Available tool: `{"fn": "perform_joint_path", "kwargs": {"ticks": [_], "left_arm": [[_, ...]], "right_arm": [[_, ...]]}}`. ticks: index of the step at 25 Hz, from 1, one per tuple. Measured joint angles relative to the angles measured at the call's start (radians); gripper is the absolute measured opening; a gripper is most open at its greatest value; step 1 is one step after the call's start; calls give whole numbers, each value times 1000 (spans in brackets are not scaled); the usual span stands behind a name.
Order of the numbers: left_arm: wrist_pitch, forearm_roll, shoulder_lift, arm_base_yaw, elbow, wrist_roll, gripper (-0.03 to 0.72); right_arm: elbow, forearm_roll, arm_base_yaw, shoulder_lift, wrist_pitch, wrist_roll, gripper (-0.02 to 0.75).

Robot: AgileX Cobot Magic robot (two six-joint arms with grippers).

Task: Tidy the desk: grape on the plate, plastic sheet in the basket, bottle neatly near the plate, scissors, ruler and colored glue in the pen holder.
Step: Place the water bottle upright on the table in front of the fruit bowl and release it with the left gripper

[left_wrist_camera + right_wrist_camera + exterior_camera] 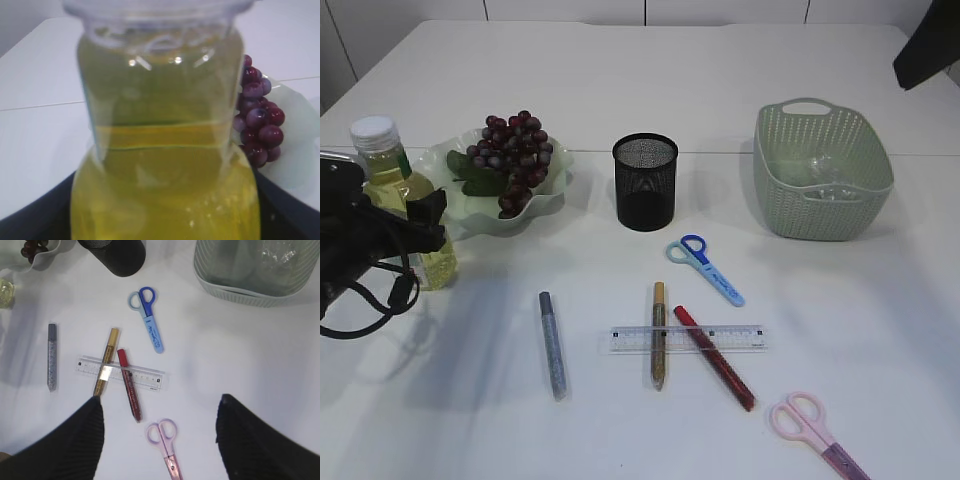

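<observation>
A bottle of yellow liquid with a white cap stands left of the pale green plate, which holds the grape bunch. My left gripper is shut on the bottle, which fills the left wrist view. My right gripper is open and empty, high above the pink scissors. Blue scissors, a clear ruler and silver, gold and red glue pens lie in front of the black mesh pen holder. A clear plastic sheet lies in the green basket.
The gold and red glue pens lie across the ruler. The pink scissors lie near the front right edge. The basket stands at the right rear, and the right arm shows only in the far right corner.
</observation>
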Motion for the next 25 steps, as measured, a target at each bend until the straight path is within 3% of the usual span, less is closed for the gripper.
{"fn": "perform_joint_path", "kwargs": {"ticks": [25], "left_arm": [[-27, 2, -111, 0, 57, 4, 603]], "right_arm": [[0, 2, 0, -91, 2, 0, 545]]}}
